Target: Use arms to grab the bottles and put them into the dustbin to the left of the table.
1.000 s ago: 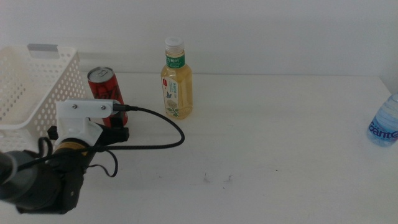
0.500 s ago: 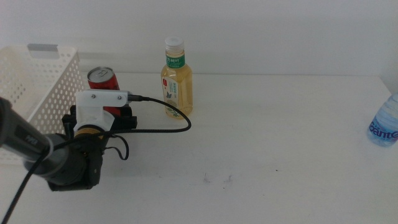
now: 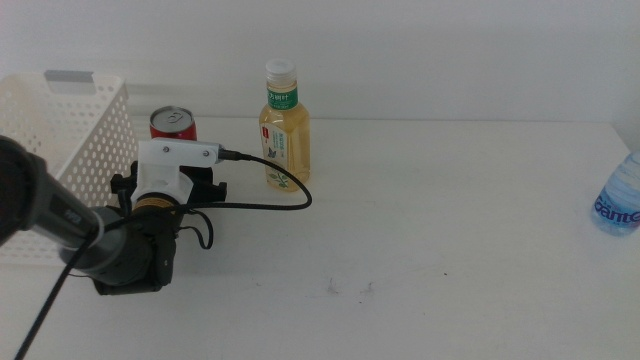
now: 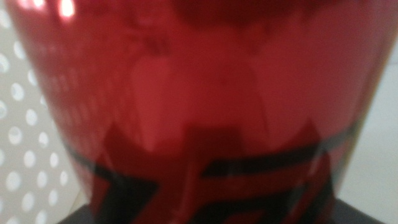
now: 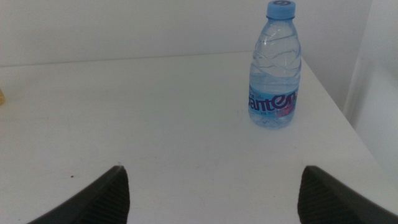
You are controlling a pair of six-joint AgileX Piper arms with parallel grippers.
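Broadly, the white table (image 3: pixel 470 230) filled most of the middle view, and the white perforated dustbin (image 3: pixel 60 140) sat at the upper left of the frame, its grey tab on the far rim. The left arm (image 3: pixel 70 235) came in from the lower left, its white wrist part and black cable just in front of the red soda can (image 3: pixel 173 123), which stood upright at left of centre, close beside the dustbin's right wall. The left gripper (image 3: pixel 172 185) was right at the can's lower body; in the left wrist view the can's red side (image 4: pixel 199 112) filled nearly the whole picture, upright and dead ahead, so it seemed to lie between or right against the jaws, yet the jaws themselves showed only at the bottom edge, one on each side of the can, and I could not tell whether they were spread or pinching it. The yellow tea bottle (image 3: pixel 284 128) stood upright just right of the can, a little apart from the gripper, with the cable looping near its base. The clear water bottle (image 3: pixel 618 196) stood at the far right edge of the frame; in the right wrist view it (image 5: pixel 274 65) was upright at upper right, well ahead of the right gripper (image 5: pixel 211 190), whose dark jaws were spread wide and held nothing. The left arm was plainly the nearer one to the can and the dustbin.
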